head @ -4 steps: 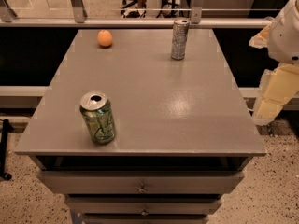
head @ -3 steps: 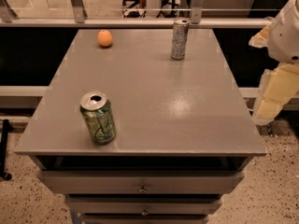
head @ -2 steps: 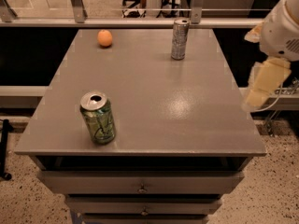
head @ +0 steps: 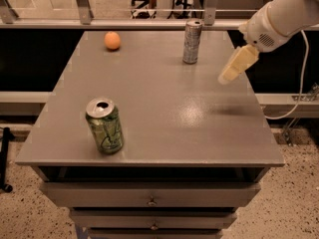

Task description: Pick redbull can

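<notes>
Hovering at the end of the white arm [head: 285,13], the tool [head: 237,64] hangs above the right-hand part of the table [head: 164,118], clear of its surface. It holds nothing. Whether it is set wide or narrow cannot be told from this view.

The redbull can [head: 192,41] stands upright near the far edge of the table, to the left of the tool and further from the camera. Tool and can are apart, with bare table between them.

Probable faults from this position:

1. Tipping. The can is tall and slim. A sideways touch high on its body, caused by an approach that is off-centre or by a tool set too narrow, would likely knock it over.
2. Pushing. The can stands close to the far edge, just in front of the rail [head: 149,24]. A tool that drives on past the grasp point could shove it against the rail or off the table.
3. Low approach. A descent begun too early could scrape the table.
4. Wrong target. The green can [head: 104,126] stands well apart near the front left, and the orange [head: 112,40] lies at the far left, so confusion appears unlikely.
</notes>
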{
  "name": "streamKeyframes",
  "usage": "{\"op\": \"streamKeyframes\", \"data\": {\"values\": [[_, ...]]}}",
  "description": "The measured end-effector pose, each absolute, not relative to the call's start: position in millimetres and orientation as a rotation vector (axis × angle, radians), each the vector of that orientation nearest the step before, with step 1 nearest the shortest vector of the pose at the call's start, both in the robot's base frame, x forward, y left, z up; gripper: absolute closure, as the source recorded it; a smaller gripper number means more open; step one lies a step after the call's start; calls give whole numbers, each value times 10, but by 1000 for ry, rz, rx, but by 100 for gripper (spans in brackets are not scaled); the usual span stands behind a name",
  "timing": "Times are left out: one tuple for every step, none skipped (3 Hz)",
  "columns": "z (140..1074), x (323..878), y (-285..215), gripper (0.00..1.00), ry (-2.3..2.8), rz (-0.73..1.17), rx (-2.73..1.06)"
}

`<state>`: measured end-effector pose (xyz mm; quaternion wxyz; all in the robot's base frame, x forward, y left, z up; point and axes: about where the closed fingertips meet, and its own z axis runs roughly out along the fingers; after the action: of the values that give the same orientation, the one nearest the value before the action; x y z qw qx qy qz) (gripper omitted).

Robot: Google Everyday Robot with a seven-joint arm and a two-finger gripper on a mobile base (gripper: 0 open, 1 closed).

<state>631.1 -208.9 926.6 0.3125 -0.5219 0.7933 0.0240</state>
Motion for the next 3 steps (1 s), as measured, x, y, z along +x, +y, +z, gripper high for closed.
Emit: {"op": "streamKeyframes", "data": {"values": [[9163,6797,-1967,0,2008,152,-1264],[9122,7190,-1801,0,1898,255,-1175],[9108,7570,-1546,0,1777,404,-1079]]}}
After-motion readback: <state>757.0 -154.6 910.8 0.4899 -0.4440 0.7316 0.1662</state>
